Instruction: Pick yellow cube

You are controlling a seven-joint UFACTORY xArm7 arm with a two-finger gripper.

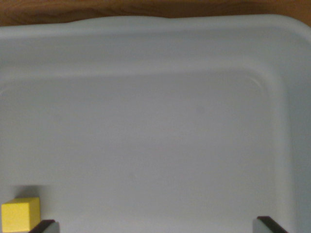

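A yellow cube (20, 214) rests on the floor of a pale grey bin (155, 53), at the bottom left corner of the wrist view. Only the two dark fingertips (43, 226) of my gripper (155, 225) show along the bottom edge, one just right of the cube and the other far over at the wrist view's right. They stand wide apart with nothing between them, so the gripper is open. The cube lies outside the gap, to the left of the left fingertip.
The bin's walls rise along the top and the right side of the view, with a rounded corner at upper right. A strip of brown wooden surface (97, 9) shows beyond the far rim.
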